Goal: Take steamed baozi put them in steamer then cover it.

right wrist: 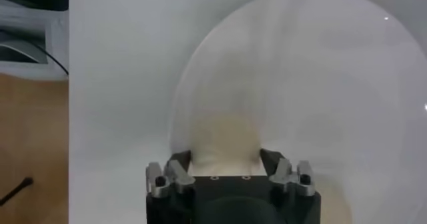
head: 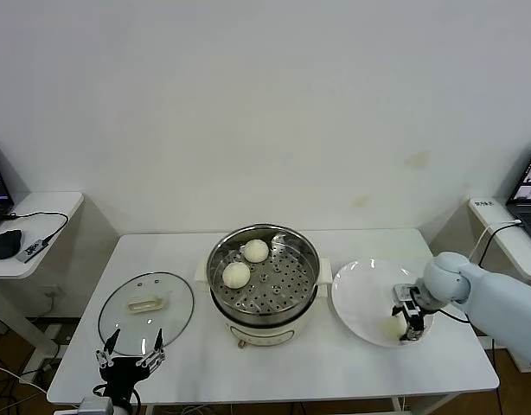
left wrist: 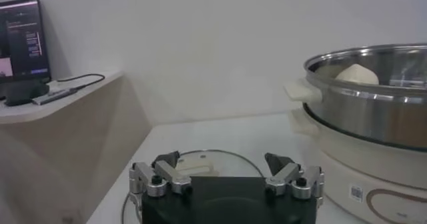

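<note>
Stainless-steel round steamer on its white base is seen at the white bench's centre in the head view, two cream-white baozi inside; the clear glass cover lies at nine o'clock, the flat white plate at three o'clock. In the left wrist view, the left claw is spread wide above the cover. In the right wrist view, the right claw is closing around a baozi on the plate.
</note>
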Action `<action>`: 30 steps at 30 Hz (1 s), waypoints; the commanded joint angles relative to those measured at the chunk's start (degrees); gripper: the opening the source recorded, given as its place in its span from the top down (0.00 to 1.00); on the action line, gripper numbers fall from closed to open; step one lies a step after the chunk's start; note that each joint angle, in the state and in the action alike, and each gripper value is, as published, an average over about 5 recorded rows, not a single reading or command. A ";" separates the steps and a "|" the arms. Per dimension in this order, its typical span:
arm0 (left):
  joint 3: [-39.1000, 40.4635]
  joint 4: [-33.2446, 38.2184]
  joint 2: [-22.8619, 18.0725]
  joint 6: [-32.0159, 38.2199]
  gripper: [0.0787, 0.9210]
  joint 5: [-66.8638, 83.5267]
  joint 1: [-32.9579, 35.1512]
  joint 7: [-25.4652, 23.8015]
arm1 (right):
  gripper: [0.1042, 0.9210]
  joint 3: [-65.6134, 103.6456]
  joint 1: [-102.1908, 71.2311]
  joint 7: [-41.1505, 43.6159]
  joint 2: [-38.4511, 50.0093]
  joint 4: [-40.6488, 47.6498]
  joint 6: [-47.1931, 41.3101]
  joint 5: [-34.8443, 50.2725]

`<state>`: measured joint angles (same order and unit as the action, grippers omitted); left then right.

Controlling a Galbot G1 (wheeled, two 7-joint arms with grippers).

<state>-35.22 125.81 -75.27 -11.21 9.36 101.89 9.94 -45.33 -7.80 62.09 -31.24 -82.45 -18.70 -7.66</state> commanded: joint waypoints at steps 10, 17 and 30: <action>0.04 0.39 0.08 0.03 0.12 0.05 -0.15 -0.02 | 0.40 -0.18 11.04 2.29 2.19 -1.16 -0.35 4.25; 0.14 0.73 0.60 0.08 0.12 0.12 -0.11 -0.09 | 0.40 -3.06 23.90 2.67 1.06 -1.08 -0.64 9.35; -0.33 1.39 0.61 0.09 0.12 0.15 0.00 -0.10 | 0.40 -16.69 44.52 -1.55 -14.94 -1.47 -0.80 19.09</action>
<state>-35.47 127.09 -74.68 -11.15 9.55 101.86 9.83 -54.58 22.99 63.09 -36.15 -83.74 -19.54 5.00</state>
